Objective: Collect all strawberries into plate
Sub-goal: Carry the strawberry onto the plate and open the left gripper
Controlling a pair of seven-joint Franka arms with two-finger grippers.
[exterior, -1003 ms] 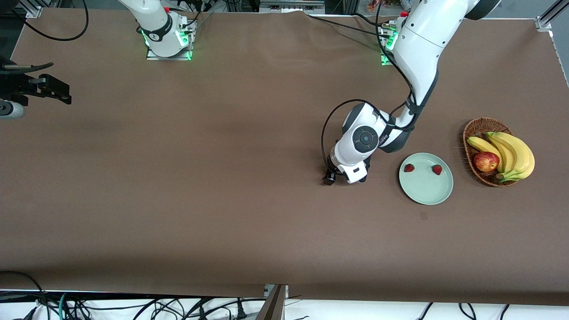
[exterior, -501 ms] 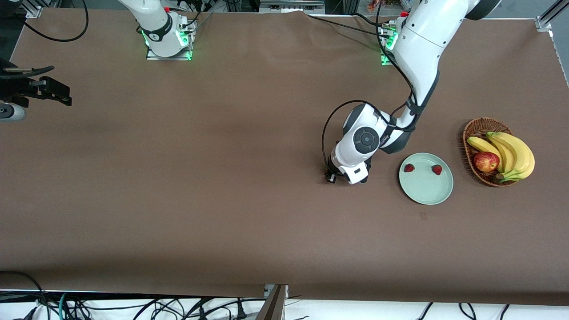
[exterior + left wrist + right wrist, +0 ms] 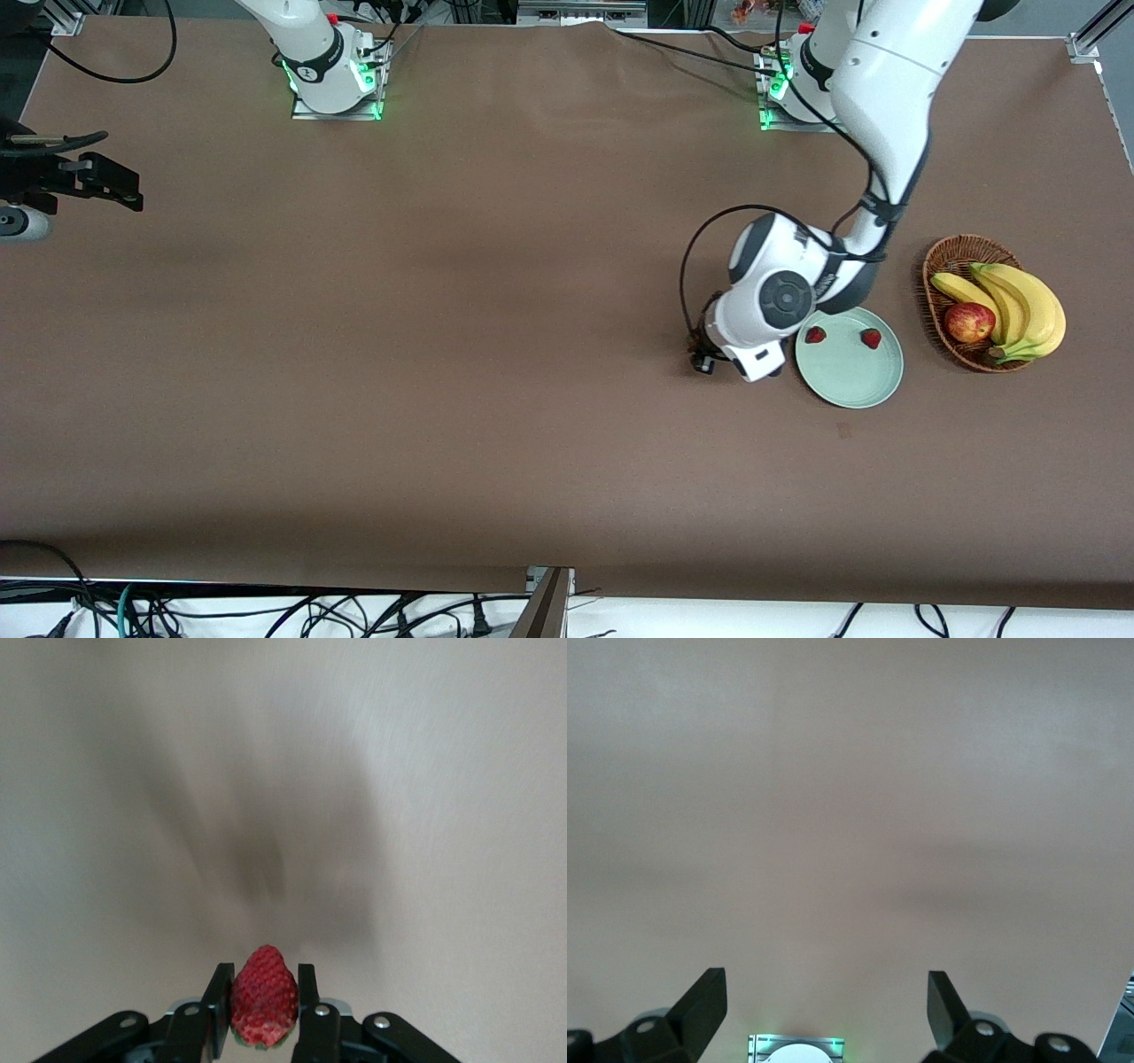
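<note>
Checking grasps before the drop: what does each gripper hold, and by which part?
Left gripper pinches a small red strawberry by its sides. Right gripper holds nothing, open.

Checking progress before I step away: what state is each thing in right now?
left gripper: shut on the third strawberry, over bare table beside the plate.
right gripper: open, empty, waiting at its end of the table.
two strawberries: lying in the plate, apart.
plate: flat on the table, holding two berries.
basket: holds bananas and an apple.
</note>
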